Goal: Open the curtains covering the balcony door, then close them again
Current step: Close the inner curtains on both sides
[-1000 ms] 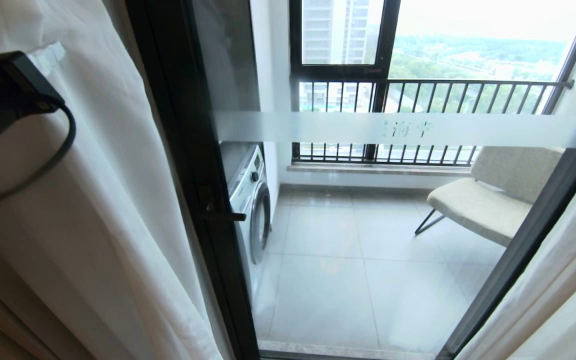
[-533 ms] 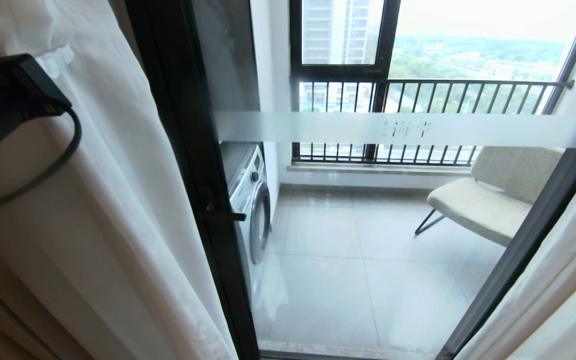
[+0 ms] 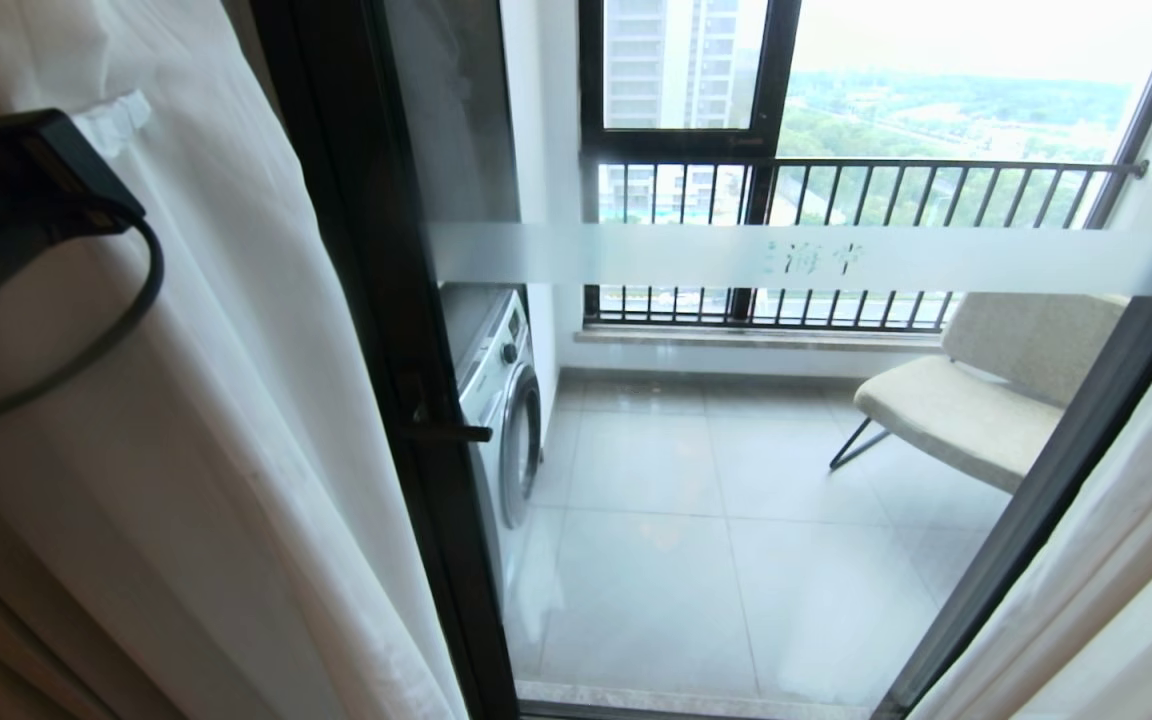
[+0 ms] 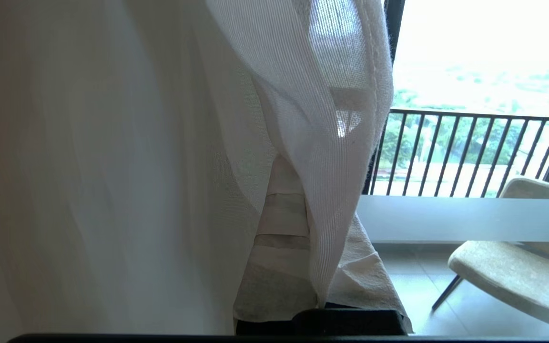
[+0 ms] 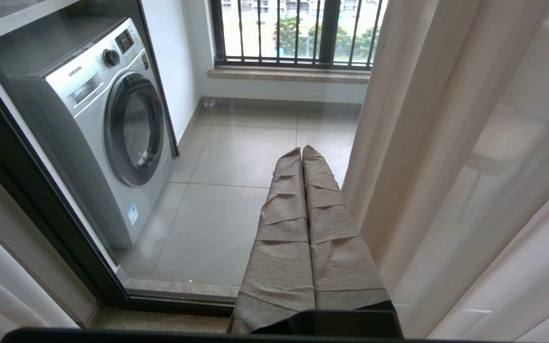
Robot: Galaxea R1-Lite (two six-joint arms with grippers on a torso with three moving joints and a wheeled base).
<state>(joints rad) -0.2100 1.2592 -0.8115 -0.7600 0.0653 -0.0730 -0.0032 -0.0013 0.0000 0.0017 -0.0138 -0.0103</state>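
Left gripper (image 4: 303,209), jaws closed on the sheer curtains (image 3: 236,420), holds them aside so the balcony door (image 3: 736,450) shows; right gripper (image 5: 302,157) hangs idle, jaws closed, empty.

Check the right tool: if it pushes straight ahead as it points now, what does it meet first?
Probably the balcony door glass. The right tool, shut and holding nothing, points at the tiled balcony floor beyond the pane, with the curtains just beside it. Depth to the glass is unclear.
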